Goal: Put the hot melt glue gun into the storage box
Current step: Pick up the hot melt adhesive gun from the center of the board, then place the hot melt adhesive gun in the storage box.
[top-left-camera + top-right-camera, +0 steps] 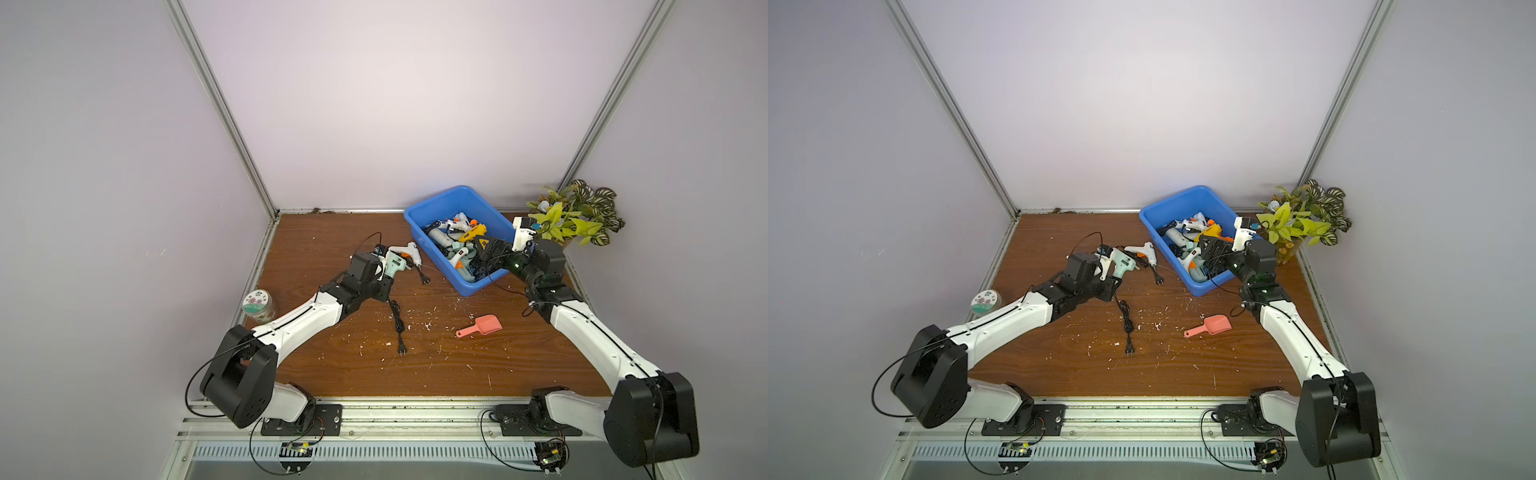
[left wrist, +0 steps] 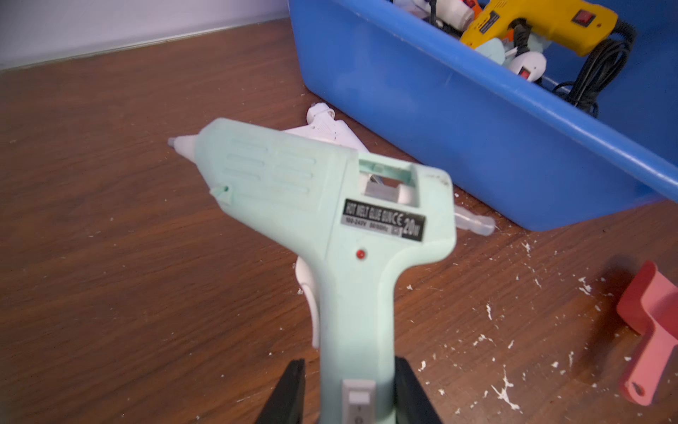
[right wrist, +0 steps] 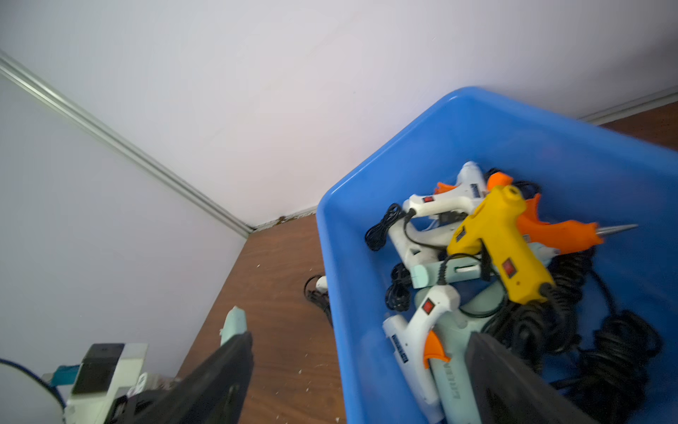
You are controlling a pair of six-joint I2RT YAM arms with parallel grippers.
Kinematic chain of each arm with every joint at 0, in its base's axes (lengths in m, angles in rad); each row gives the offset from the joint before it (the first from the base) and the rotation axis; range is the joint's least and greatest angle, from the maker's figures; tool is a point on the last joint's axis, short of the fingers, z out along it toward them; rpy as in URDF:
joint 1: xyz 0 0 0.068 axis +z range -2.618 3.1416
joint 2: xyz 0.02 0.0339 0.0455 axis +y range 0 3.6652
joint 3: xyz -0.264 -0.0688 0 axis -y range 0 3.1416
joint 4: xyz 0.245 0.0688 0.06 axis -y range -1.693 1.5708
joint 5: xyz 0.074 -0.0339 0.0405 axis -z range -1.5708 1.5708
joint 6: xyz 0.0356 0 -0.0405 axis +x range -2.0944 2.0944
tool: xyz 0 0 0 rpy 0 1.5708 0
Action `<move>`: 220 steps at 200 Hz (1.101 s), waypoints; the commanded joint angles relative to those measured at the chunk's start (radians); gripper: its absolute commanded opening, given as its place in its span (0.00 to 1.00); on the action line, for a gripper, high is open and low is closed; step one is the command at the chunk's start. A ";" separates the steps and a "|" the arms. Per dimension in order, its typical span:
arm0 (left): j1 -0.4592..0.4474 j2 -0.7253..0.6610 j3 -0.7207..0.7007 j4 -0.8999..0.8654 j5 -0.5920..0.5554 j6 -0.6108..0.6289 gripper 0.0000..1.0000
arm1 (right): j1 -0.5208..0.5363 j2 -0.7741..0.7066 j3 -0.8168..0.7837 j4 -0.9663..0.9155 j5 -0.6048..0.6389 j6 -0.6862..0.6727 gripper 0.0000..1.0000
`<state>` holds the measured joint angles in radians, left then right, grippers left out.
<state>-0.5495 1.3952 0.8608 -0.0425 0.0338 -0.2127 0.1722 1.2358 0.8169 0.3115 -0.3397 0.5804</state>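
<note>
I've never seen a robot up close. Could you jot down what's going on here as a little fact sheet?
Left gripper: shut on the mint glue gun, at its handle
Right gripper: open, over the storage box
Storage box: blue, already holding several glue guns and cords
On table: white glue gun, pink scoop, jar
Back corner: plant

The mint-green glue gun (image 2: 330, 220) carries a black "HOT MELT GLUE GUN" label and a red lamp. It is clamped by its handle in the left gripper (image 2: 348, 361) over the far left part of the table (image 1: 457, 374), nozzle away from the storage box (image 1: 453, 201). Its black cord (image 1: 397, 320) trails across the table middle. The bright blue box sits askew at the far edge, towards the right corner, holding a heap of guns and coiled cords with a yellow glue gun (image 3: 502, 249) on top. A white glue gun (image 1: 405, 250) lies flat just beside the box's left wall.
</note>
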 commanded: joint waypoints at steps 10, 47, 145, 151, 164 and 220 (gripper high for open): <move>-0.004 -0.078 -0.063 0.170 -0.030 -0.005 0.00 | 0.048 0.055 0.082 0.109 -0.210 0.047 0.96; -0.013 -0.167 -0.153 0.330 0.033 0.006 0.00 | 0.144 0.157 0.158 0.117 -0.302 0.033 0.96; -0.015 -0.224 -0.212 0.417 0.125 0.037 0.00 | 0.356 0.370 0.382 0.057 -0.415 -0.050 0.82; -0.015 -0.222 -0.210 0.418 0.127 0.037 0.00 | 0.364 0.380 0.390 0.053 -0.415 -0.051 0.81; -0.015 -0.222 -0.209 0.422 0.137 0.037 0.00 | 0.377 0.402 0.409 0.039 -0.411 -0.057 0.78; -0.014 -0.226 -0.209 0.434 0.157 0.038 0.00 | 0.412 0.474 0.466 0.020 -0.397 -0.059 0.60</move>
<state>-0.5549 1.1790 0.6430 0.3340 0.1661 -0.1864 0.5709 1.7046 1.2304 0.3294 -0.7204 0.5339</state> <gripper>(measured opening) 0.355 0.631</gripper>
